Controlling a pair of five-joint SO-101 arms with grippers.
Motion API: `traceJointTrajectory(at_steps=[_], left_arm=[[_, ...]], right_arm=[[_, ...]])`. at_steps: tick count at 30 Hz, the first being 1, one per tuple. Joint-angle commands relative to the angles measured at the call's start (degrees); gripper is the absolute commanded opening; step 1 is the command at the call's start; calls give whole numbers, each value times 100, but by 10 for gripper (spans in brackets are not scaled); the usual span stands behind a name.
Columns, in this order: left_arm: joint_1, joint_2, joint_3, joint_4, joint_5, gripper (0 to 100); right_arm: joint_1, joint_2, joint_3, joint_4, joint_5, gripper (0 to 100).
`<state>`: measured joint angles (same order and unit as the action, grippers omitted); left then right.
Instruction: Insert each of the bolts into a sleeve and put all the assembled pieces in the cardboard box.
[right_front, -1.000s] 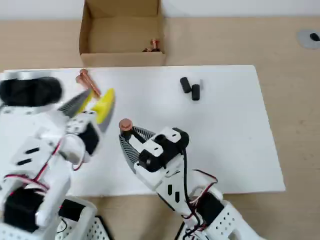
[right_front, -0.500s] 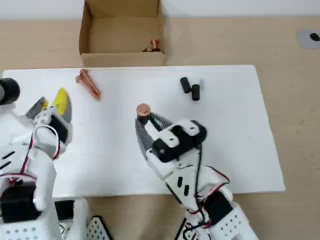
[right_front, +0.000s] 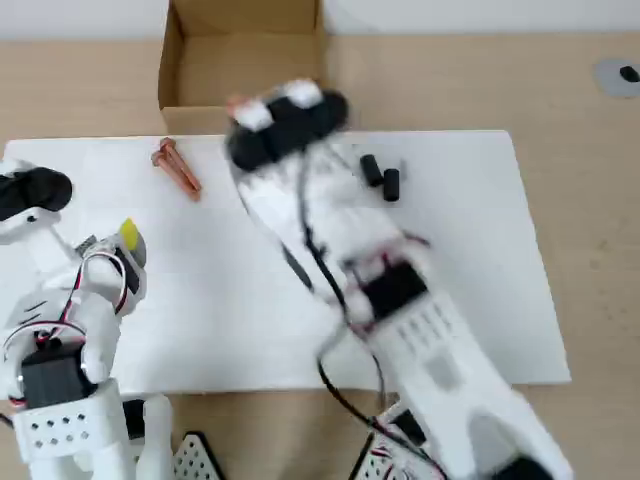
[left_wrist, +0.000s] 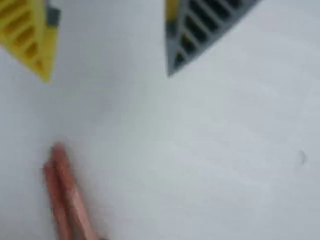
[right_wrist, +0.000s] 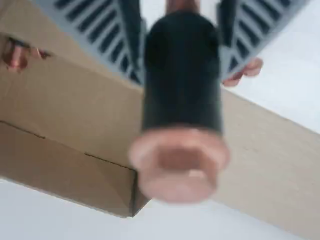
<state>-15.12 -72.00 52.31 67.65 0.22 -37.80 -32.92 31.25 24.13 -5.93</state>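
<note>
Still extending, right arm (right_front: 322, 222) reaches toward cardboard box (right_front: 176, 72).

Matt brown cardboard for the cardboard box (right_front: 195, 118), raw at the cut edges. Smooth copper-coloured metal with a dull shine on the loose bolts (right_front: 178, 167) and on the bolt head (right_wrist: 177, 162). Matt black, plastic or rubber, on the sleeve (right_wrist: 182, 60) held in the right gripper (right_wrist: 182, 75). Ribbed plastic on the left gripper (left_wrist: 107, 75), one finger yellow, one grey. Smooth matt white sheet (right_front: 450, 280) over a pale wood-look table (right_front: 580, 180).
</note>
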Motion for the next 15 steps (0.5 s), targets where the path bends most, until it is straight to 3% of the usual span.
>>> traceJointTrajectory(at_steps=[1,8,15], left_arm=[[-88,-22,-44,220,-527,164],[-88,-22,0,448,-923,164],[-79,-22,0,413,-932,164]], right_arm=[[277,1182,-1455,-97,123,9],[1095,3240,-3240,-97,88,9],[1437,4840,-4769,-53,-237,9]])
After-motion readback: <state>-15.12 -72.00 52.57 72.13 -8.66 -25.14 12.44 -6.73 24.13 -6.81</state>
